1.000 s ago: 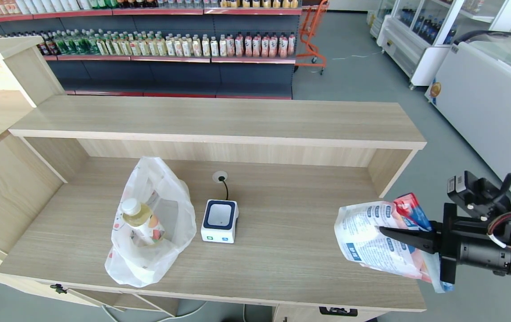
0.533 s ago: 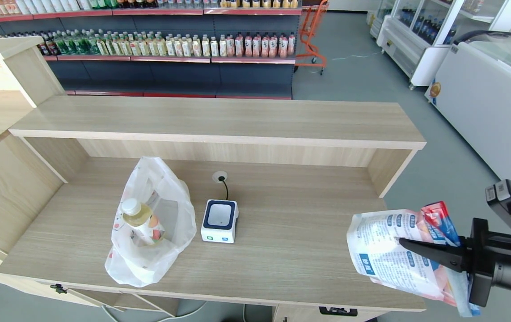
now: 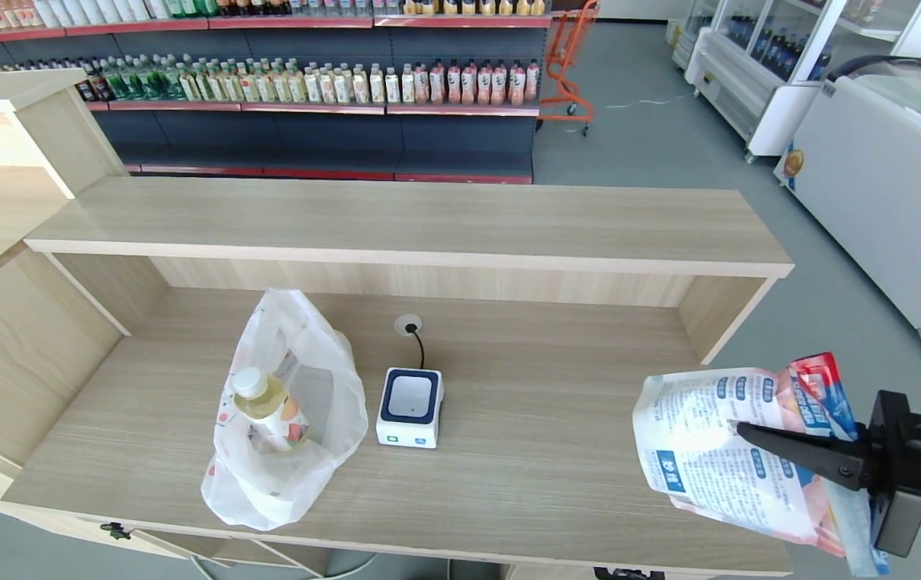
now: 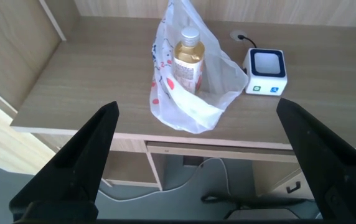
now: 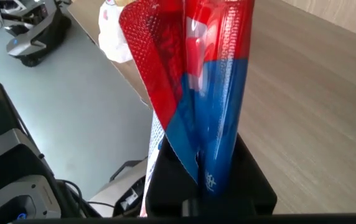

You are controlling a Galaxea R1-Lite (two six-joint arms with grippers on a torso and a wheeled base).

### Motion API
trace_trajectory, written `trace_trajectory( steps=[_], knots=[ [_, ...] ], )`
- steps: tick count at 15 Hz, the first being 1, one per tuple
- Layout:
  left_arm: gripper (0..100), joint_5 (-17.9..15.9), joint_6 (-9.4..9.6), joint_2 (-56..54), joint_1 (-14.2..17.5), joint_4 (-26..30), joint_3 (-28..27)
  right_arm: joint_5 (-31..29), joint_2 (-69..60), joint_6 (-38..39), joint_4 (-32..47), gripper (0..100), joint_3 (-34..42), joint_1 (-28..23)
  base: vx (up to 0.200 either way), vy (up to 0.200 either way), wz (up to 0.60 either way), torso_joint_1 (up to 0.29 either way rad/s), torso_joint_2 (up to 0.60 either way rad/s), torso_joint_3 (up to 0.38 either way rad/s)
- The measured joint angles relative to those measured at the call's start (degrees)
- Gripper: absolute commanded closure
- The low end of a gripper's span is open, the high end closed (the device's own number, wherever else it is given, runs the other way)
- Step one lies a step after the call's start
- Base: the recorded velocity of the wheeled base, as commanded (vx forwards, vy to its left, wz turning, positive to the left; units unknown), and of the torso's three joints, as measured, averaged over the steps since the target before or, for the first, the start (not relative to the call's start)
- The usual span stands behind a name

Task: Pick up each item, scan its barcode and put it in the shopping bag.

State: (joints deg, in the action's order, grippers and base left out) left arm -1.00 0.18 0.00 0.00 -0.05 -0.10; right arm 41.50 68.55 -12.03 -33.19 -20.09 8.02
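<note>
My right gripper (image 3: pixel 758 441) is shut on a white, red and blue snack pouch (image 3: pixel 730 451), held in the air over the counter's right front corner. The right wrist view sees the pouch (image 5: pixel 203 93) edge-on, clamped between the fingers. A white shopping bag (image 3: pixel 287 411) stands on the left of the counter with a yellow drink bottle (image 3: pixel 265 403) upright inside it. The white and navy barcode scanner (image 3: pixel 410 407) sits just right of the bag. My left gripper (image 4: pixel 196 162) hangs open, high above the counter's front edge, with the shopping bag (image 4: pixel 190 74) and scanner (image 4: pixel 266 71) below it.
The wooden counter (image 3: pixel 508 451) has a raised back ledge (image 3: pixel 412 221) and side walls. The scanner's cable runs to a hole (image 3: pixel 408 325) near the back. Store shelves with bottles (image 3: pixel 307 80) and white freezers (image 3: pixel 871 161) stand beyond.
My right gripper has drawn back to the right and slightly up with the pouch. The head camera has shifted a little, so the whole counter sits slightly right and lower.
</note>
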Motion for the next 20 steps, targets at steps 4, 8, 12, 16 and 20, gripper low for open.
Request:
trace_trajectory(
  steps=[4, 8, 12, 16, 20],
  knots=[
    [0, 0.0, -0.07, 0.0, 0.0, 0.0, 0.0, 0.4, 0.5, -0.3, -0.2, 100, -0.4, 0.0, 0.0, 0.2, 0.0, 0.001, 0.0, 0.0],
    [0, 0.0, 0.02, 0.0, 0.0, 0.0, 0.0, 0.7, 5.3, -7.6, -0.5, 100, -1.4, -0.8, 0.0, 0.2, 0.0, 0.002, 0.0, -0.001],
    [0, 0.0, 0.0, 0.0, 0.0, 0.0, 0.0, 3.5, 16.1, -19.5, -0.6, 100, -8.1, -3.9, 0.05, 0.2, 0.0, 0.001, 0.0, -0.001],
    [0, 0.0, -0.29, 0.0, 0.0, 0.0, 0.0, 6.4, 27.9, -32.0, -0.6, 100, -16.8, -5.0, 0.0, 0.0, 0.0, 0.0, 0.0, 0.0],
    [0, 0.0, -0.32, 0.0, 0.0, 0.0, 0.0, 9.9, 37.2, -41.8, -0.6, 100, -23.0, -5.2, 0.0, 0.0, 0.0, 0.0, 0.0, 0.0]
  ],
)
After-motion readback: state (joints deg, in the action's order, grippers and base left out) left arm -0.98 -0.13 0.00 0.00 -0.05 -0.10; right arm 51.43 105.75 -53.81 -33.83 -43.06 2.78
